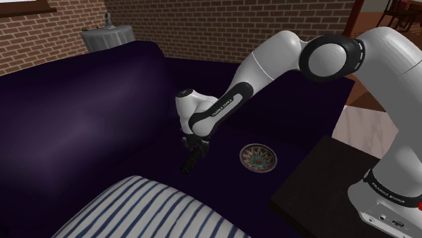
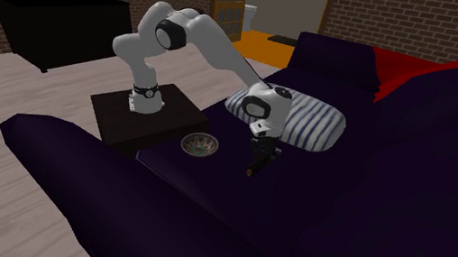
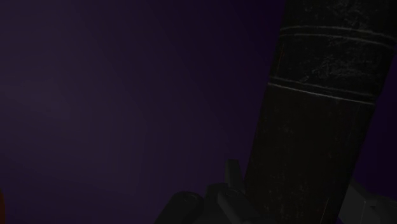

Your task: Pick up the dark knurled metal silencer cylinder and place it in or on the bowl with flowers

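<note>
Seemingly, in the shoulder view the gripper [image 1: 195, 144] hung over the dark sofa seat [image 1: 81, 122] with the cylinder [image 1: 191, 162] slanting down from it, the flowered bowl [image 1: 258, 157] near on that view's right. In the second exterior view the cylinder [image 2: 255, 165] showed between bowl [image 2: 199, 145] and striped pillow [image 2: 309, 125]. At the wrist the jaws looked clamped on its smoother part; I judged it stiff, weighty, surest held by the ridged bands.

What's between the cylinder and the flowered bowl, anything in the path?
Nothing visible. The cylinder hangs in the gripper above the sofa seat; only that dark cushion separates it from the bowl.
</note>
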Motion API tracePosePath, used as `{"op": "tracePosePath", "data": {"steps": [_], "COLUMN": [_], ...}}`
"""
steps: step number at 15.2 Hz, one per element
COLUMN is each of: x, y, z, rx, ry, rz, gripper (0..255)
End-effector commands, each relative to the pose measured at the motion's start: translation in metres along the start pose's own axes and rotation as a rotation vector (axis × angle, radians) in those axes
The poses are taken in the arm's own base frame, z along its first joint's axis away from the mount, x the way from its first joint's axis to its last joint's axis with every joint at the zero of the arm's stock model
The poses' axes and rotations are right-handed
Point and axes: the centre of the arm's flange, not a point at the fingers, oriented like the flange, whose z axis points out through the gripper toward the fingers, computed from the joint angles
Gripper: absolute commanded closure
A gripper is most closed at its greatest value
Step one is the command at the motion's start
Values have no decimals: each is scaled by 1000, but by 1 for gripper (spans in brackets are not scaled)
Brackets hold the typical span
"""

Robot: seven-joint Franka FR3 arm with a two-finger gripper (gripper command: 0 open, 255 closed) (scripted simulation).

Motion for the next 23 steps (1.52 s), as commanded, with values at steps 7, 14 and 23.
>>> {"op": "tracePosePath", "data": {"steps": [7,14,23], "x": [0,0,14], "y": [2,3,69], "z": [-43,-80,-93], "rx": [0,0,0], "ry": [0,0,0], "rz": [0,0,0], "gripper": [255,255,255]}}
